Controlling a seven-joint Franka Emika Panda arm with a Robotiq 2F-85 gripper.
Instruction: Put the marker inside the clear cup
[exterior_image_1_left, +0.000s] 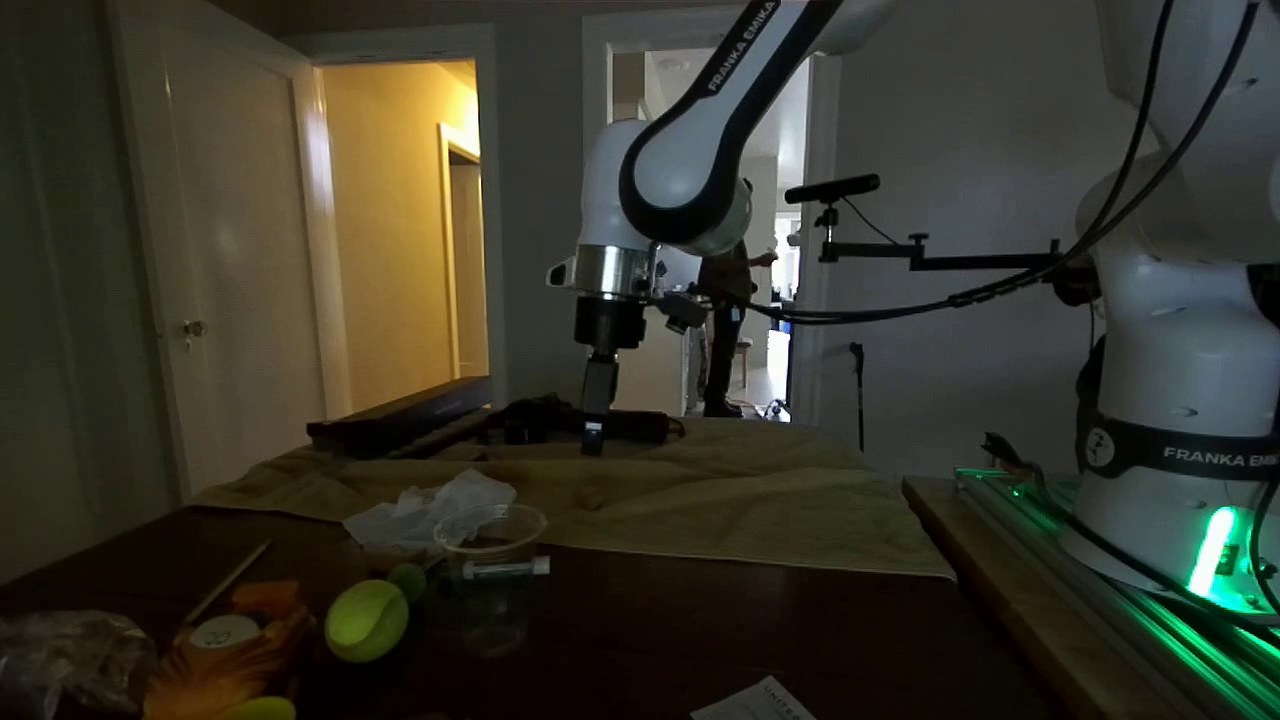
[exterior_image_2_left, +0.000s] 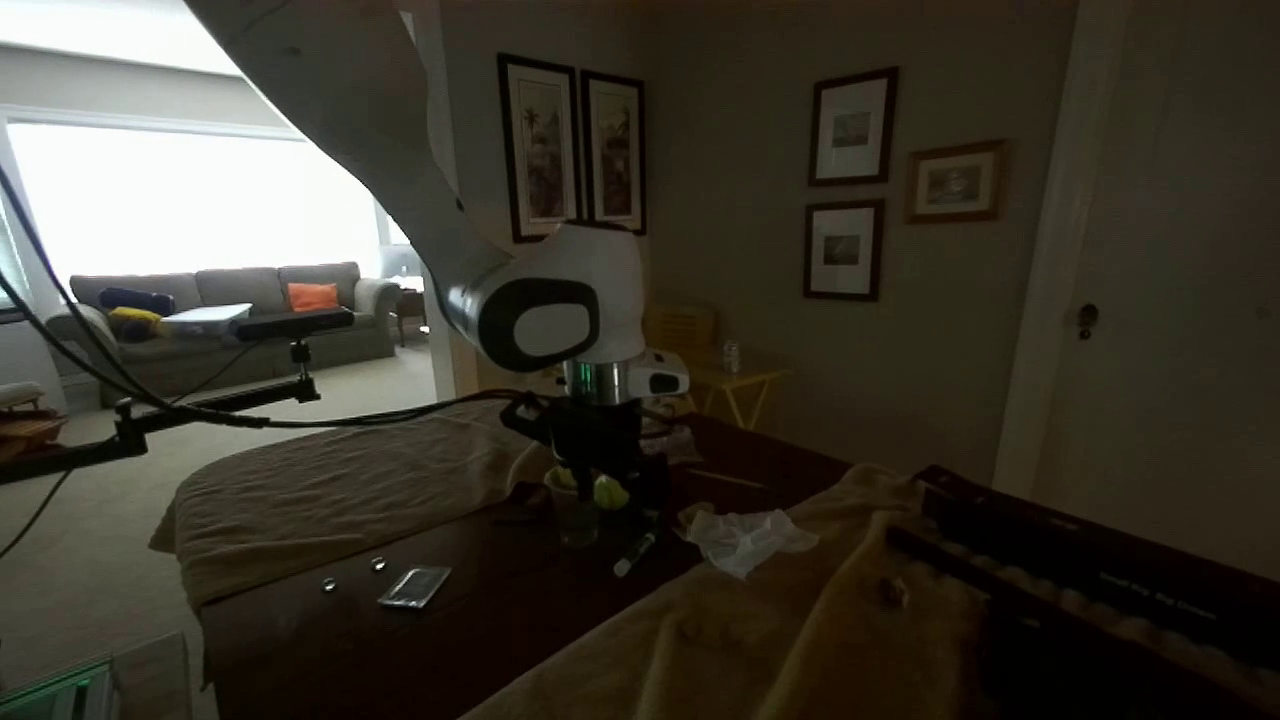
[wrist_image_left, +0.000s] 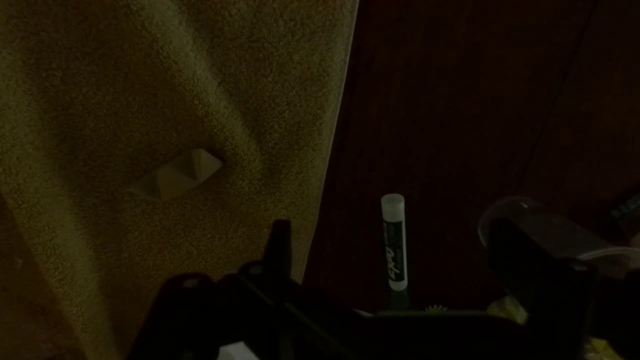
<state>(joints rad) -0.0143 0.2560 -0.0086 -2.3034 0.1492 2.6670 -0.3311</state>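
Observation:
The white marker with a dark label (wrist_image_left: 395, 245) lies on the dark table beside the towel's edge. It also shows in both exterior views (exterior_image_2_left: 635, 555) (exterior_image_1_left: 507, 568), once seen through the cup. The clear cup (exterior_image_1_left: 490, 615) stands upright near the marker; it shows in an exterior view (exterior_image_2_left: 577, 518) and at the right of the wrist view (wrist_image_left: 555, 230), partly behind a finger. My gripper (wrist_image_left: 391, 226) is open and empty, pointing down above the table, with the marker between its fingers in the wrist view. In an exterior view the gripper (exterior_image_1_left: 594, 440) hangs higher than the cup.
A crumpled white wrapper (exterior_image_1_left: 430, 515) and a yellow-green ball (exterior_image_1_left: 366, 620) lie close to the cup. An orange object (exterior_image_1_left: 235, 650) is beside the ball. A tan towel (exterior_image_1_left: 700, 500) covers part of the table. A long dark box (exterior_image_2_left: 1100, 570) and a small packet (exterior_image_2_left: 415, 587) lie farther off.

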